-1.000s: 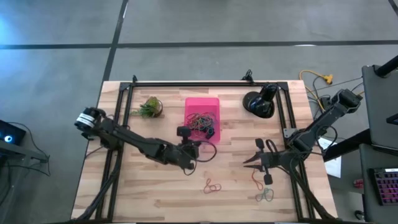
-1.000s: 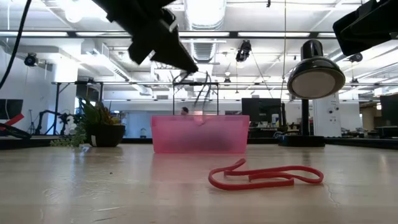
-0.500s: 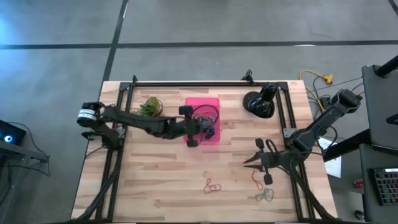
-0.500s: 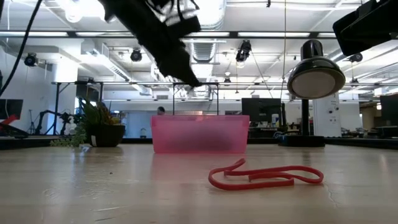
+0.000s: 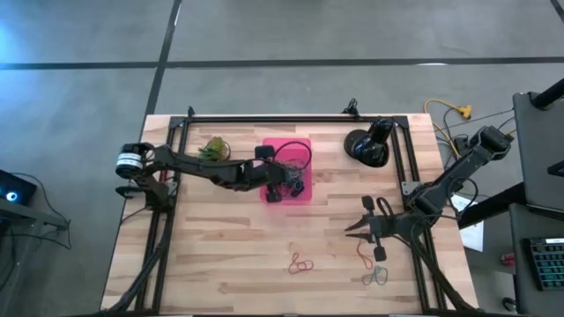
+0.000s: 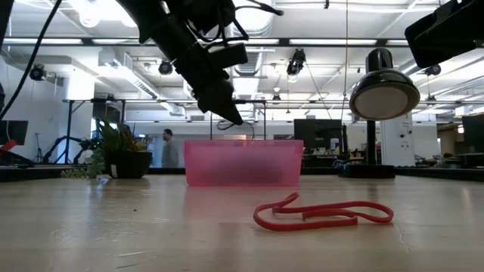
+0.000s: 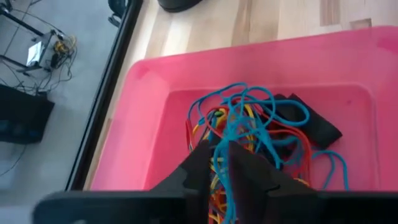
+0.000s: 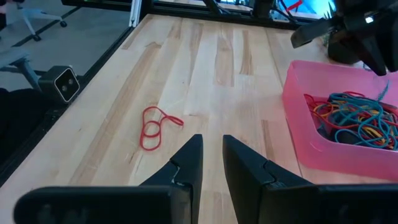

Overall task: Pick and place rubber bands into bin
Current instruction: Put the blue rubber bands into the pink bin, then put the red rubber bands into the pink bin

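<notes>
High view. Bright pink translucent rectangular plastic bin (image 5: 286, 143), far centre of the pale wooden worktop (image 5: 220, 255), holds a tangle of thin coloured elastic rubber bands (image 5: 288, 173). Left hand (image 5: 280, 181) sits over the bin's near half. Left to do, by my count: a red band (image 5: 301, 262) near centre, a red-orange band (image 5: 363, 253) and a green band (image 5: 378, 276) near right. Right hand (image 5: 352, 228) waits well above the worktop right of centre, well apart from the bin. Against the earlier high frame, the left arm has swung from the worktop near the bin to over it; the loose bands lie as before.

Low view. Left hand (image 6: 227, 115) hangs just above the bin's rim, a thin loop dangling from its tip. Red band in the foreground.

Left wrist view. Fingers (image 7: 202, 163) stand nearly together with a blue band (image 7: 233, 146) draped between them over the pile; whether it is gripped or slipping free I cannot tell.

Right wrist view. Right hand (image 8: 212, 163) slightly parted, holding nothing; red band beyond it.
</notes>
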